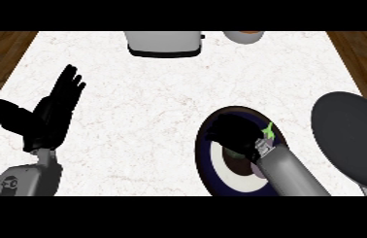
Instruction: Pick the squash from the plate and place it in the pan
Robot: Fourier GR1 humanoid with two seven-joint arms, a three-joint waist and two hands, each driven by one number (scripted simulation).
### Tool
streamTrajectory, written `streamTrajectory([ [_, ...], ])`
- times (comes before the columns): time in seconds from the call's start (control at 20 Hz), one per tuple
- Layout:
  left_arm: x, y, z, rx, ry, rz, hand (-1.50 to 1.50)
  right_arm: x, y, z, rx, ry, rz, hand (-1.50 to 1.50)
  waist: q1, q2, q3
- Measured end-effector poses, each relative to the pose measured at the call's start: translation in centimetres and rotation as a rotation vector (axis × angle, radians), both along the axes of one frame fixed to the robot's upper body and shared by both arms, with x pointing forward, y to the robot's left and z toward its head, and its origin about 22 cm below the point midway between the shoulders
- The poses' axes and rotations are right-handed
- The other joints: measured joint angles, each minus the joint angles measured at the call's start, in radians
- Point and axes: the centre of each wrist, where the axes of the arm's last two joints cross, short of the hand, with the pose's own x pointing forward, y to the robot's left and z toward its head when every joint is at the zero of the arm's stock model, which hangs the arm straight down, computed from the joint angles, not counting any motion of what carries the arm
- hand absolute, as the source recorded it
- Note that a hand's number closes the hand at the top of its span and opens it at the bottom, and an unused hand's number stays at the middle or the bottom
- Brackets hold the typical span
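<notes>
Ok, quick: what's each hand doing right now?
Left hand: open, fingers up, resting at the left edge.
Right hand: over the plate; grip cannot be told.

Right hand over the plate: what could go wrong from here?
1. The right hand covers the plate's middle and hides the squash, so whether anything is held cannot be told; a lift may come up empty.
2. The pan lies at the view's right edge, partly cut off; placement could land on its rim.
3. The plate may shift if the hand drags across it.
</notes>
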Motion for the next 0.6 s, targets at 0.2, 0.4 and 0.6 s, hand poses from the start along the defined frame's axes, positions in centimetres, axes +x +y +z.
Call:
streamTrajectory([
  [0.2,0.0,-0.1,0.1,0.002,-0.001,-0.001,0.00,0.7,1.1,-0.3,0.032,-0.005,0.060,1.50,0.002,0.000,0.000],
  [0.4,-0.1,0.1,0.0,0.000,0.000,0.004,0.00,0.7,0.9,-1.0,0.068,-0.006,0.090,1.50,0.002,-0.002,0.000],
  [0.6,-0.3,-0.3,-0.4,-0.006,-0.002,0.003,0.00,1.2,0.8,-1.2,0.092,0.003,0.099,1.50,0.002,-0.003,0.000],
])
